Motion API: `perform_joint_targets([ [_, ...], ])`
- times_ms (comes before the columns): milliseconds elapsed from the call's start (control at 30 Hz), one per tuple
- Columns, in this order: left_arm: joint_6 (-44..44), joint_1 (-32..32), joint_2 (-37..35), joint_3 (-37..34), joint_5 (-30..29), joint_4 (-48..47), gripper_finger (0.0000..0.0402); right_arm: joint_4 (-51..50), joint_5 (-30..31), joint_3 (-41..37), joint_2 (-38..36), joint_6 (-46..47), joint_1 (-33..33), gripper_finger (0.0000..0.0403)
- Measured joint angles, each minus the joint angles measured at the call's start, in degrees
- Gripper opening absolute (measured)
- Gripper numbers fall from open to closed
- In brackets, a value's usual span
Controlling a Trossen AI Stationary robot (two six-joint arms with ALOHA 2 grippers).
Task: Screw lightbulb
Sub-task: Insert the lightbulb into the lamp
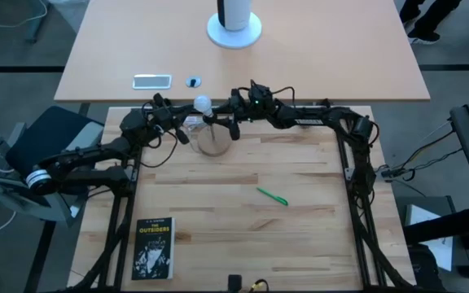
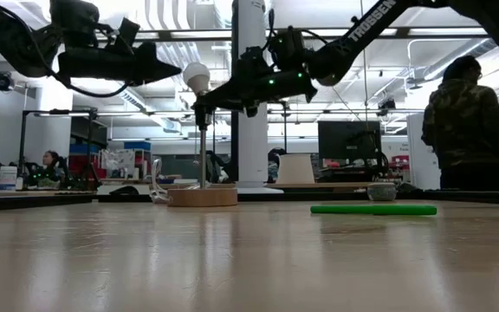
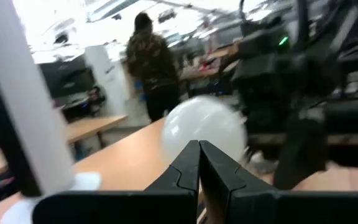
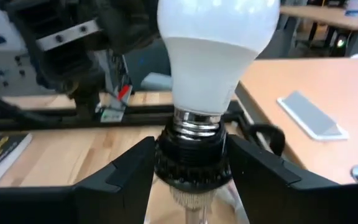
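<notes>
The white lightbulb [image 1: 203, 103] stands upright with its silvery threaded base [image 4: 194, 121] in the black socket [image 4: 191, 163] of a small lamp. The lamp's thin stem [image 2: 202, 156] rises from a round wooden foot [image 2: 202, 197] that rests on the table. My right gripper [image 4: 191, 177] is part open around the socket, below the bulb [image 4: 216, 56]. My left gripper [image 3: 199, 155] is shut, with its tips at the side of the bulb's globe [image 3: 204, 127]. In the low view it [image 2: 173, 69] is level, just left of the globe [image 2: 197, 76]. My left gripper's shut fingertips [image 3: 194, 163] stand at the side of the globe, coming level from the table's left. I cannot tell whether they touch it. My right gripper has the black socket between its two fingers, just below the bulb's threads. The fingers come about level from the table's right. The lamp stands upright, with its wooden foot on the table.
A green pen [image 1: 272, 196] lies mid-table and a black book [image 1: 154, 248] lies near the front left. On the far table are a phone [image 1: 151, 80], a small round thing [image 1: 193, 81] and a white round stand [image 1: 234, 28]. A person [image 2: 466, 130] stands beyond the table.
</notes>
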Motion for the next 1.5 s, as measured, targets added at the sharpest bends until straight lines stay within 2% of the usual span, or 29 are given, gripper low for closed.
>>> perform_joint_targets([
  [133, 0.55, 0.04, -1.19, 0.0, -4.45, -4.52, 0.0, -9.9, -0.2, 0.06, -2.87, -2.76, -0.41, 0.0195],
  [267, 0.81, 0.0, -1.7, 0.0, -4.3, -5.49, 0.0, -17.89, 0.09, 0.0, -5.7, -4.97, -0.83, 0.0195],
  [367, 0.81, 0.0, -1.33, 0.0, -4.28, -5.06, 0.0, -19.96, 0.44, 0.0, -8.3, -6.36, -1.44, 0.0195],
  [433, 0.78, 0.0, -0.63, 0.04, -4.27, -4.57, 0.0, -19.81, 3.18, 0.0, -9.4, -7.41, -1.72, 0.0194],
  [500, 0.72, 0.0, 0.19, 0.04, -4.24, -4.32, 0.0, -19.76, 9.17, 0.01, -10.22, -9.06, -2.08, 0.019],
  [600, 0.7, 0.0, 1.89, 0.04, -4.23, -1.07, 0.0, -19.29, 16.16, 1.73, -10.19, -13.17, -2.64, 0.0161],
  [700, 0.79, 0.0, 3.03, 0.04, -4.23, 2.66, 0.0, -17.79, 14.22, 4.37, -9.0, -13.59, -3.26, 0.0105],
  [800, 1.0, 0.1, 3.28, 0.04, -4.24, 3.48, 0.0, -16.39, 12.04, 6.24, -7.33, -14.13, -3.32, 0.004],
  [867, 1.72, 0.22, 3.28, 0.04, -4.68, 3.51, 0.0, -15.92, 11.93, 7.45, -6.3, -15.81, -3.05, 0.0012],
  [1100, 1.92, 0.24, 3.26, 0.04, -4.98, 3.82, 0.0, -14.56, 11.73, 9.16, -4.67, -15.64, -2.38, 0.0006],
  [1233, 1.82, 0.24, 4.13, 0.2, -4.98, 3.83, 0.0, -12.85, 9.64, 9.17, -4.61, -15.58, -1.82, 0.0003],
  [1500, 1.5, -0.11, 9.54, 4.55, -2.62, 3.55, 0.0, -13.26, 8.94, 9.18, -4.56, -16.49, -0.66, 0.0001],
])
